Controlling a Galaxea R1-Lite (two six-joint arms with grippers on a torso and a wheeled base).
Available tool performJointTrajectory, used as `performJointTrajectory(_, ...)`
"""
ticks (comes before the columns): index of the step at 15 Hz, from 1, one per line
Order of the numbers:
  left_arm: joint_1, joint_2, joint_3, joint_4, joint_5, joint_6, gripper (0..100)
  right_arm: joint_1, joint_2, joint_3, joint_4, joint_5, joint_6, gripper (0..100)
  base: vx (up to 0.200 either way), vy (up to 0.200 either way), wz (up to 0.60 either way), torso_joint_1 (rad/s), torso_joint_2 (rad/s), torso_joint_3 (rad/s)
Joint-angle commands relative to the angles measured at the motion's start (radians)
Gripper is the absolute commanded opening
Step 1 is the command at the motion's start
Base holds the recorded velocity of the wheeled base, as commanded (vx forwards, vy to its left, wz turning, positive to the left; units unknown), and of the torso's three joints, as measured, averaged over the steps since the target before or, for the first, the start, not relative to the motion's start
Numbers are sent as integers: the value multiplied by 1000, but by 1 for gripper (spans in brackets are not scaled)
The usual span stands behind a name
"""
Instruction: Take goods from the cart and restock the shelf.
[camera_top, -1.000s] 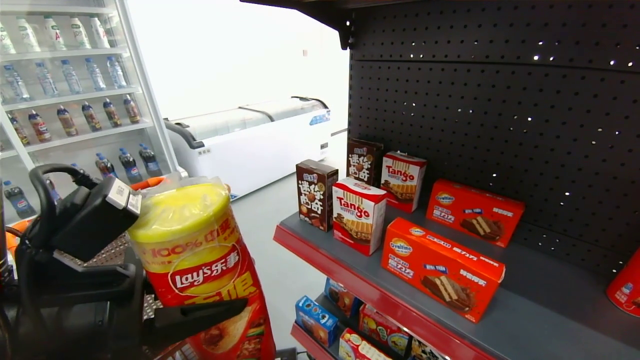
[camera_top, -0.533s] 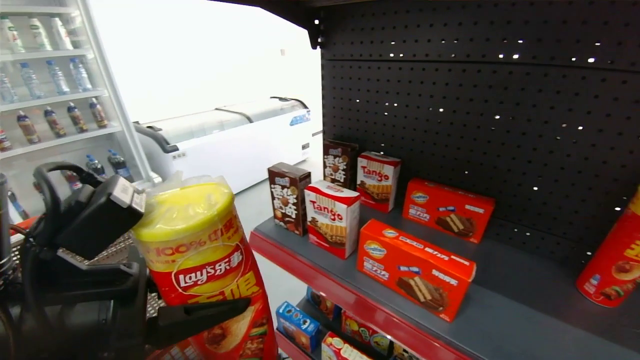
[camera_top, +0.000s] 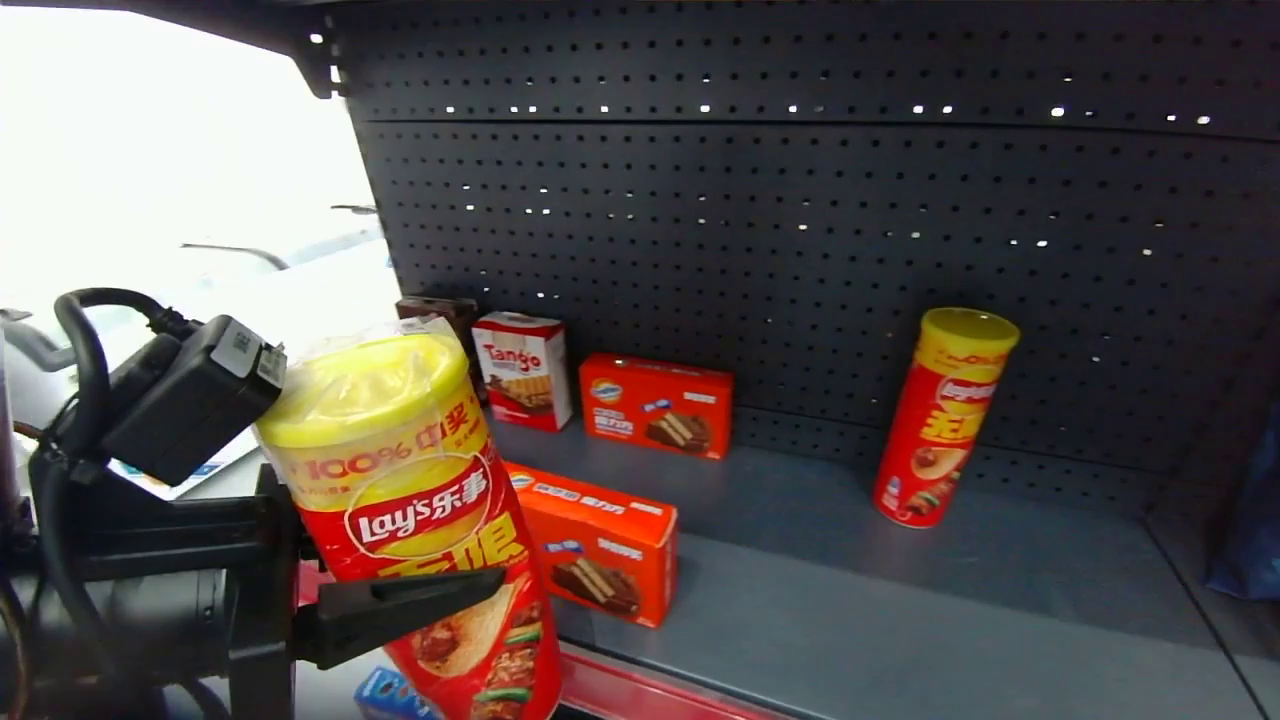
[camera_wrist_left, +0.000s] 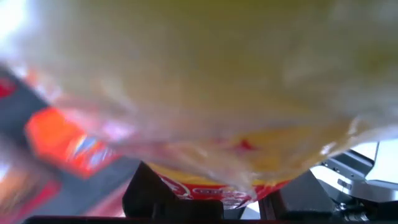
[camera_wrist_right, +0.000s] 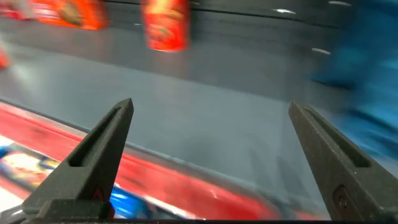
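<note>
Two chip cans matter here. Far to the left of the standing can (camera_top: 945, 415), the left tool (camera_top: 400, 600) is clamped around the held can (camera_top: 400, 470), its fingers pressing the lower body from either side. The can rides upright with its yellow lid on top, a pose that should let it be set straight down on its base. Clear film covers the fitted lid, so the contents cannot be seen. The held can hangs in front of the red lip of the shelf (camera_top: 900, 620), not yet over the board.

Between it and the standing can are closed cartons. A dark box (camera_top: 440, 308) and a wafer box (camera_top: 522, 370) stand upright by the back panel, with a rear orange box (camera_top: 655, 405) just beside them. A front orange box (camera_top: 595, 550) sits nearer the lip, partly hidden behind the held can.

The standing can is upright near the back panel, lid on, with bare shelf on both sides. The gap just to its left looks the likely spot for its twin, like grouped with like. To its right, a blue package (camera_top: 1250, 520) sits at the shelf's end. The right tool (camera_wrist_right: 217, 155) faces the shelf front, fingers spread wide with nothing between them, well apart from the standing can.
</note>
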Motion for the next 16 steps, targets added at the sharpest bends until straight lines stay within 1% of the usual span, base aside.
performJointTrajectory(1,1,15,-10,-1,0,0,0,2,0,0,0,0,0,100,0,0,-600,2,7,2)
performJointTrajectory(5,1,17,-10,-3,0,0,0,0,0,0,0,0,0,100,0,0,-600,4,6,5)
performJointTrajectory(14,2,14,-2,-3,0,-2,0,0,0,0,0,2,0,100,0,0,0,0,0,0)
performJointTrajectory(16,4,12,2,-3,0,-3,0,14,13,-3,4,23,-26,100,0,0,0,0,0,0)
